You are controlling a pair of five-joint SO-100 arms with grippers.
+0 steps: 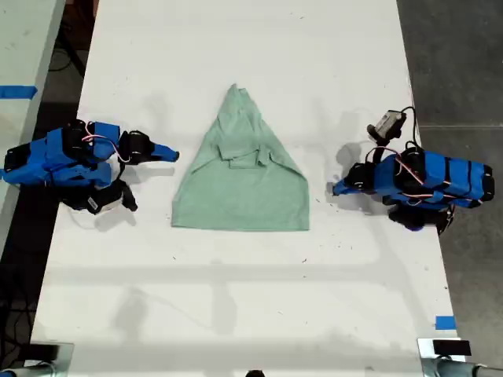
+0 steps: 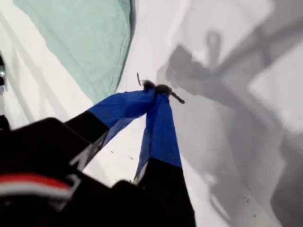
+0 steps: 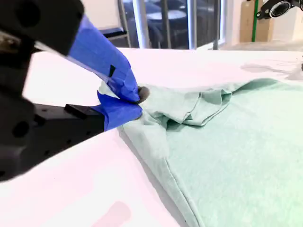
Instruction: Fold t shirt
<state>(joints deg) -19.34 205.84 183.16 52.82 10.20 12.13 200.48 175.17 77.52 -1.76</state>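
Fabric of the t shirt (image 1: 240, 184) lay mid-counter (image 1: 236, 298), sleeves and sides folded inward to a point; lengthwise folding seemingly remained. My second hand (image 3: 136, 101) was pressed together against its edge; my first hand (image 2: 158, 91), likewise pressed together, stood nearby.

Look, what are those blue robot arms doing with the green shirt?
Two blue arms are folding a mint-green t shirt on a white table. It lies flat between them, its top sides already folded in to a point. My first gripper has its jaws shut over bare table beside it. My second gripper has its jaws shut at the shirt's edge; whether they pinch cloth is unclear.
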